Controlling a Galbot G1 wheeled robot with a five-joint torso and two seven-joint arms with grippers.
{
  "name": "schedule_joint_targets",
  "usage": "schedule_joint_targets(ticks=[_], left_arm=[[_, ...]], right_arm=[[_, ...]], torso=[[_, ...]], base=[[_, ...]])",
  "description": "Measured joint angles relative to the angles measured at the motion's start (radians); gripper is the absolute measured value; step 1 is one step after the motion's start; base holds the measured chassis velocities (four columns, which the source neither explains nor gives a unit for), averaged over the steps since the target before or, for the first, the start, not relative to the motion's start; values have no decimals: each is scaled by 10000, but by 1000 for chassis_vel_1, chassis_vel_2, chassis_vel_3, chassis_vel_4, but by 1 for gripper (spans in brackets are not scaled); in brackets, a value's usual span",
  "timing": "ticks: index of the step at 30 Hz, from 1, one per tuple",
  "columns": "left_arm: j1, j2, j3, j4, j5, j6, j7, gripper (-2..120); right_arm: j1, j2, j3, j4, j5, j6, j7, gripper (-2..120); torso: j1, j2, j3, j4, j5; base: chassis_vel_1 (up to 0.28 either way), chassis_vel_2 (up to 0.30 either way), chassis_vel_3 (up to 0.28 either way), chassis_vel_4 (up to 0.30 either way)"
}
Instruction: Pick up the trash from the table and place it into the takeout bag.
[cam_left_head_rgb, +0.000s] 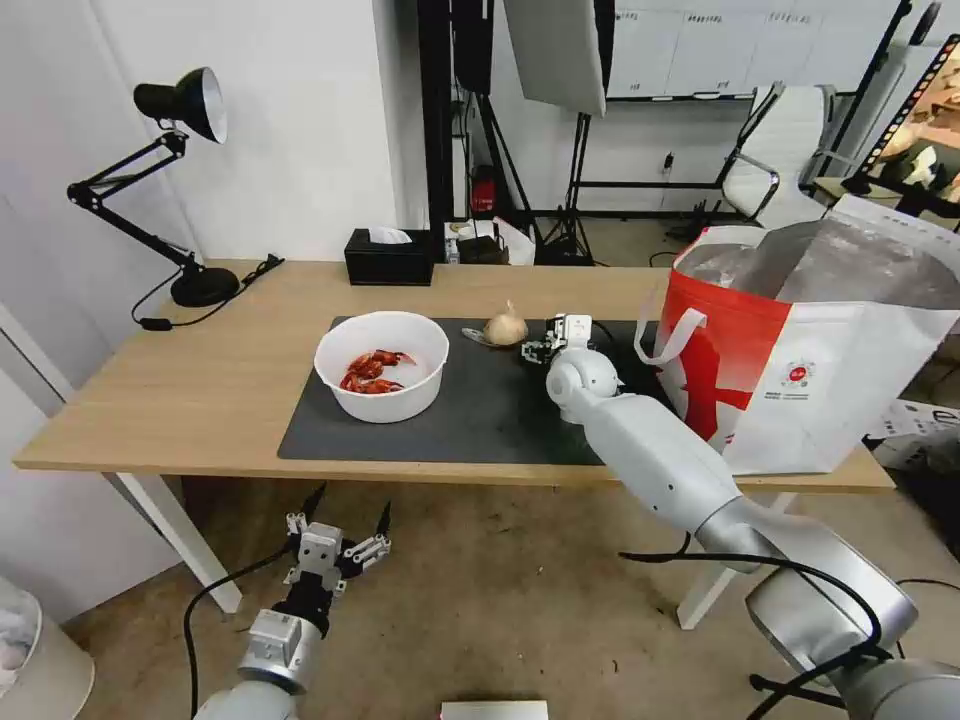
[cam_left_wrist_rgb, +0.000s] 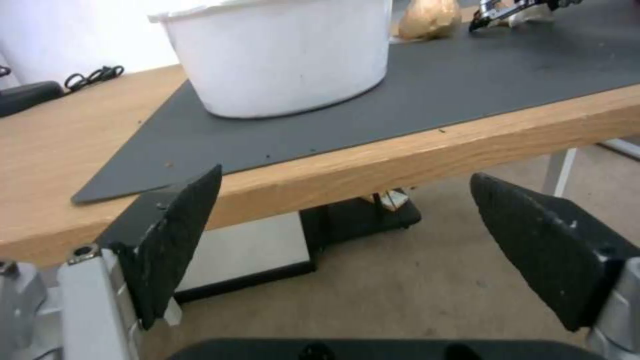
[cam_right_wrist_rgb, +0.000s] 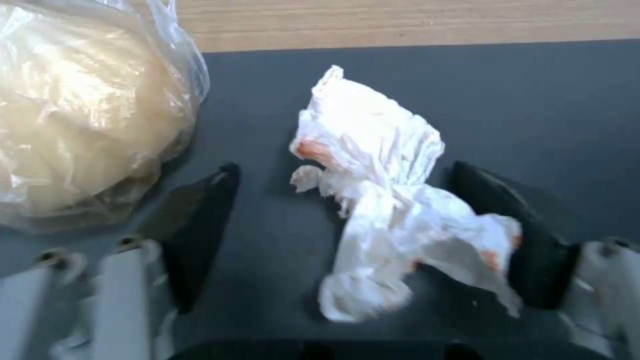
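The crumpled white tissue with orange-red stains (cam_right_wrist_rgb: 380, 200) lies on the dark grey rectangular mat (cam_left_head_rgb: 480, 410), between the spread black fingers (cam_right_wrist_rgb: 200, 235) of my right gripper (cam_right_wrist_rgb: 360, 240), not yet clamped. The small tan knotted plastic bag (cam_left_head_rgb: 506, 326) sits just beside it. The white round bowl of red crayfish shells (cam_left_head_rgb: 381, 365) stands farther left on the mat. The white-and-red foil-lined takeout bag (cam_left_head_rgb: 800, 370) stands at the right end of the light-wood table (cam_left_head_rgb: 200, 390). My left gripper (cam_left_head_rgb: 345, 515) hangs released below the table edge.

Right pincer (cam_right_wrist_rgb: 347, 240): arm stretched forward, fingers spread wide apart.
Left pincer (cam_left_head_rgb: 345, 520): held low, fingers splayed, idle.
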Motion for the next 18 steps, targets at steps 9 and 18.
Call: schedule_joint_targets(ticks=[9,18], left_arm=[[6,-90,85,0,-3,-6,7,100],[15,-106,124,30,-6,-3,10,100]], right_arm=[[-170,-51,53,162,68,50,124,45],[-260,-92,81,276,119,113,119,14]], torso=[[-1,2,0,-4,-2],[1,-1,3,5,2]], base=[[0,0,0,0],[0,0,0,0]])
